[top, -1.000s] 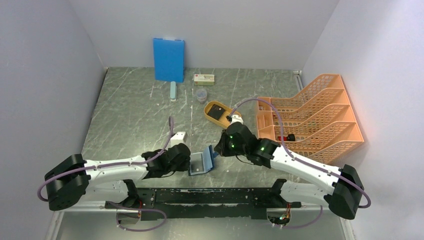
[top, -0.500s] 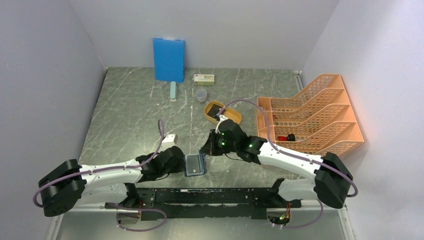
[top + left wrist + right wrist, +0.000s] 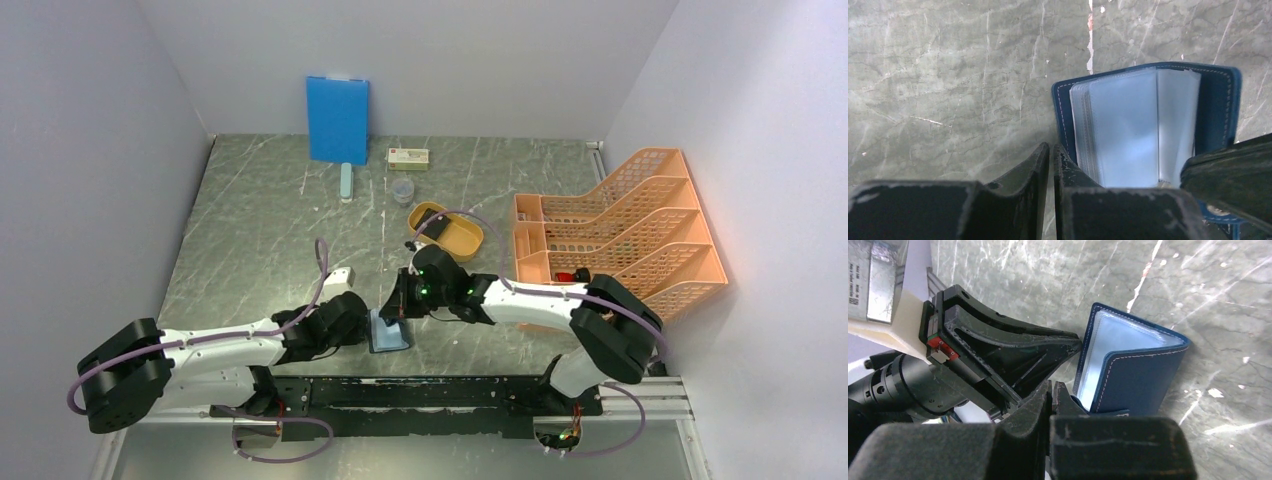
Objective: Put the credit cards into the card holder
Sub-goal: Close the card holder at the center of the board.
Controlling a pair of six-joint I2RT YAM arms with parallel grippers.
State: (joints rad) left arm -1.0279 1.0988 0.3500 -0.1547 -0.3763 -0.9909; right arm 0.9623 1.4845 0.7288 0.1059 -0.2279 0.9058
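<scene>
The navy card holder (image 3: 389, 332) lies open near the front edge, its clear sleeves (image 3: 1133, 130) facing up. In the right wrist view one cover (image 3: 1140, 385) stands half raised. My right gripper (image 3: 1053, 387) is shut at the holder's near edge, apparently pinching its clasp tab. My left gripper (image 3: 1051, 150) sits at the holder's left edge, shut to a thin slit with nothing between the fingers. The right gripper's black body (image 3: 1230, 172) shows beside the holder. A dark credit card (image 3: 432, 226) lies in the yellow oval tray (image 3: 462, 240).
A blue board (image 3: 337, 119) leans on the back wall, with a pale bar (image 3: 346, 181), a small box (image 3: 408, 157) and a clear cup (image 3: 402, 190) in front of it. An orange file rack (image 3: 620, 235) fills the right side.
My right gripper has swung left toward the left gripper, and the card holder has shifted left with it. The left jaws have closed further.
</scene>
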